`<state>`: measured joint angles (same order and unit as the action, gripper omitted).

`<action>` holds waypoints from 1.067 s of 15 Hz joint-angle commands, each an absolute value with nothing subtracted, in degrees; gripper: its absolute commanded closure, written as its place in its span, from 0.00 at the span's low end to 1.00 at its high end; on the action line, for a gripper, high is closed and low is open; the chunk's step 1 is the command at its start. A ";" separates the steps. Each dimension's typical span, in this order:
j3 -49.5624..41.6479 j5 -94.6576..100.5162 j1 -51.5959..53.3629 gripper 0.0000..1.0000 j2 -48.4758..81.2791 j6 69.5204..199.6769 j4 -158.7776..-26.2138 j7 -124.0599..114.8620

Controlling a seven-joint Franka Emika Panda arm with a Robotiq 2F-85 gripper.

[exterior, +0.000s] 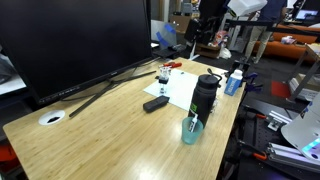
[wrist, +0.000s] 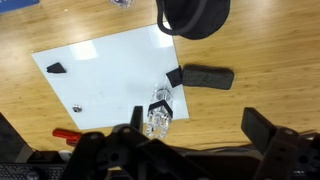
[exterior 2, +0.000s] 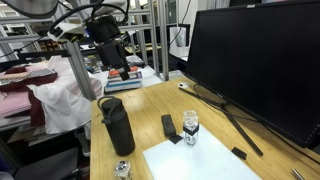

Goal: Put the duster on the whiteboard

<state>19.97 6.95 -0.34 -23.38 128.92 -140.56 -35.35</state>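
Note:
The duster is a small black oblong block lying flat on the wooden table just off the edge of the whiteboard. Both exterior views show the duster and the whiteboard. My gripper is open and empty. It hangs high above the table, well back from the duster. It also shows in both exterior views, far from the board.
A tall black bottle stands near the duster. A clear glass bottle stands at the whiteboard's edge. A small black piece lies on the board. A huge black monitor fills the back. A teal cup stands near the table edge.

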 commanded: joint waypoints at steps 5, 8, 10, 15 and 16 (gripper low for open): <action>18.04 6.81 0.47 0.00 -21.50 130.79 -139.22 -38.10; 16.43 2.80 0.28 0.00 -16.99 128.93 -135.47 -42.79; 15.60 1.53 0.16 0.00 -12.46 127.60 -132.27 -46.73; 12.22 2.23 1.27 0.00 0.76 126.51 -124.14 -59.73; 11.39 2.21 1.82 0.00 3.33 126.18 -122.55 -62.34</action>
<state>13.55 2.73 0.12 -3.12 129.75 -128.42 -56.16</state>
